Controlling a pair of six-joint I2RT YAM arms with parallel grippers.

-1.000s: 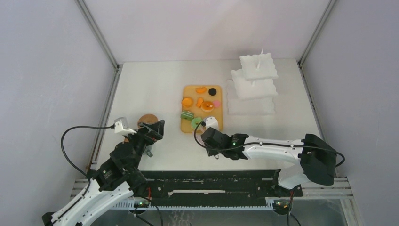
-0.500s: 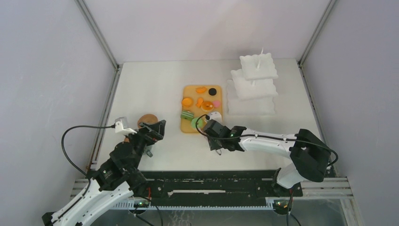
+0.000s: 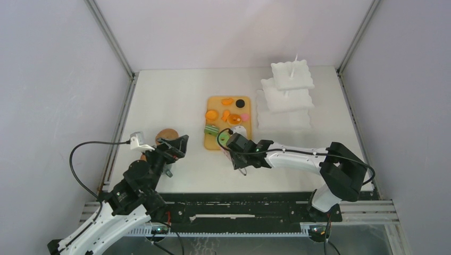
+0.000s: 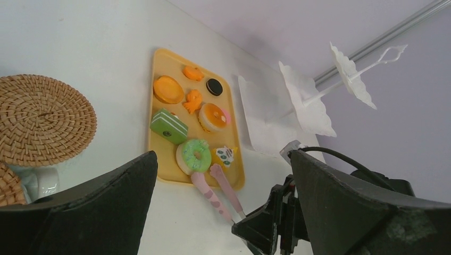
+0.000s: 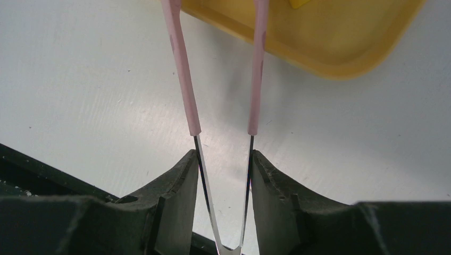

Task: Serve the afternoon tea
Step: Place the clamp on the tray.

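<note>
Right wrist: my right hand (image 5: 223,154) squeezes the pink tongs (image 5: 182,79), tips over the yellow tray (image 5: 330,48) edge, probably beside the green donut (image 4: 194,155). Left hand (image 4: 222,159) spread wide, empty.

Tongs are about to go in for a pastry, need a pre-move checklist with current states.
1. Pink tongs gripped by right gripper: ok, both metal arms sit between the fingers.
2. Tong arms apart: ok.
3. Tips around green donut: not ok, they lie at the near edge of the tray, beside the donut.
4. Left gripper away from the tray: ok, open and holding nothing, near the coaster.
5. Way to tiered stand: ok, nothing stands between it and the tray.
</note>
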